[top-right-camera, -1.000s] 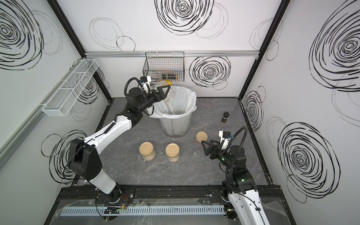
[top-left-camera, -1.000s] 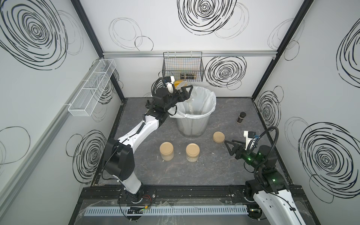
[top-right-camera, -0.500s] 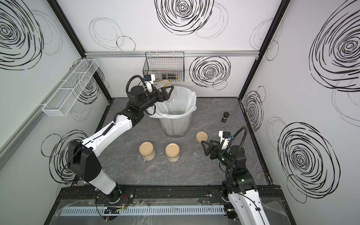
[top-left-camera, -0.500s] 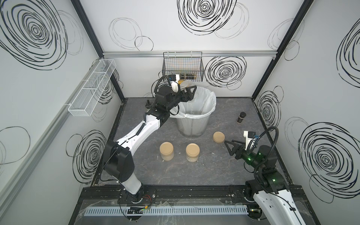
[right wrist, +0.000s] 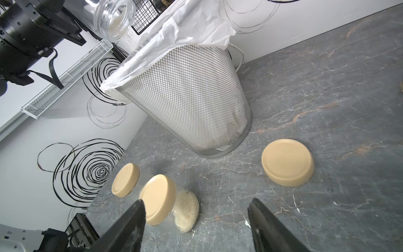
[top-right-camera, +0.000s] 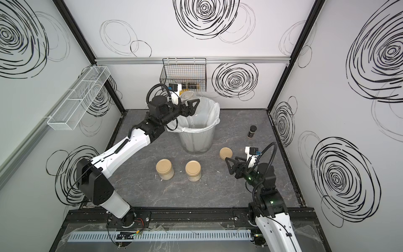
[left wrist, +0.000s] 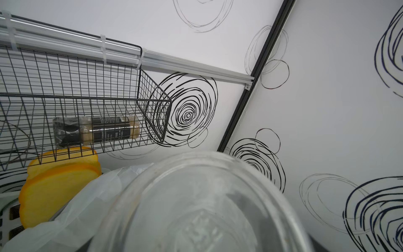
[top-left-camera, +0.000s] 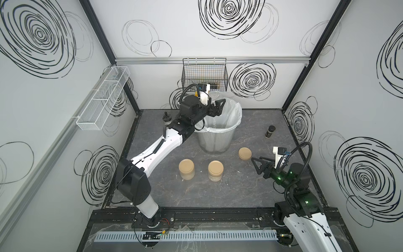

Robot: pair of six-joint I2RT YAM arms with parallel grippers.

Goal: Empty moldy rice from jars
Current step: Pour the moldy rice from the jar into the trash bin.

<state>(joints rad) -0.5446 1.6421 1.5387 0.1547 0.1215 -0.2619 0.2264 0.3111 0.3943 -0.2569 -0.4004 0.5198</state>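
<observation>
Found the left tool [top-right-camera: 190, 104] clenched on an open jar [top-right-camera: 187, 96], clear, smooth-walled and cylindrical, tilted with its mouth toward the mesh bin [top-left-camera: 216, 139] directly beneath that tool. Saw the bin as a tapered cone of fine silver metal mesh, lined with a crinkled white plastic bag [top-left-camera: 234, 111] folded over its rim. Found the right tool [right wrist: 196, 202] released, black wedge-shaped fingers spread wide around nothing, hovering over the dark grey, pale-veined tabletop [top-left-camera: 218, 192]. Spotted ahead of that tool two upright lidded jars [top-left-camera: 186, 169], side by side, each capped with a flat round matte tan lid; saw grainy off-white moldy rice [right wrist: 185, 210] heaped against the nearer one's clear wall. Noted a loose tan lid [top-left-camera: 245, 153] lying flat between the right tool and the bin. Made out, behind the left tool, a black wire basket [top-left-camera: 205, 74] holding a bottle [left wrist: 96, 131] on its side, with a dark label and pale lettering too small to read.
</observation>
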